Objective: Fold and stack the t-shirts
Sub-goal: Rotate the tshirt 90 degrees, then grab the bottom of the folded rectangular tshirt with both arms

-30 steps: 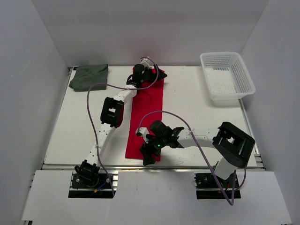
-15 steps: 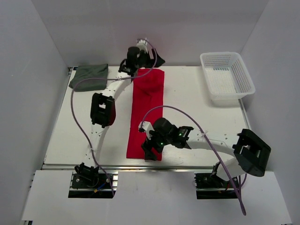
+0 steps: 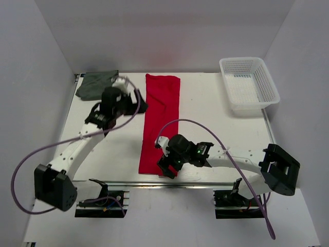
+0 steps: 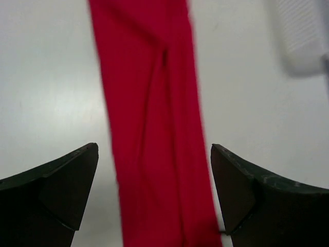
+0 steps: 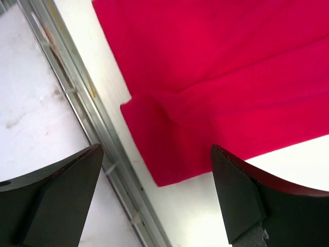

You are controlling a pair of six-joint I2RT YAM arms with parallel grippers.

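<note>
The red t-shirt (image 3: 162, 116) lies as a long, narrow strip down the middle of the table (image 3: 234, 123). Its far end is at the back edge and its near end is almost at the near rail (image 5: 85, 103). The cloth is plain and bright, with a soft crease along its length and a small tuck at the near hem. The dark grey-green t-shirt (image 3: 96, 83) sits in a compact bundle in the far left corner, well apart.

Both tools are open and hold nothing. The right tool (image 3: 168, 167) hangs over the strip's near right corner, and the left tool (image 3: 139, 105) is just left of its far half.

The step looks to be halving the strip. To do it well, the right tool should pinch every layer at the near hem, stay clear of the rail, and carry that end straight to the far end.
</note>
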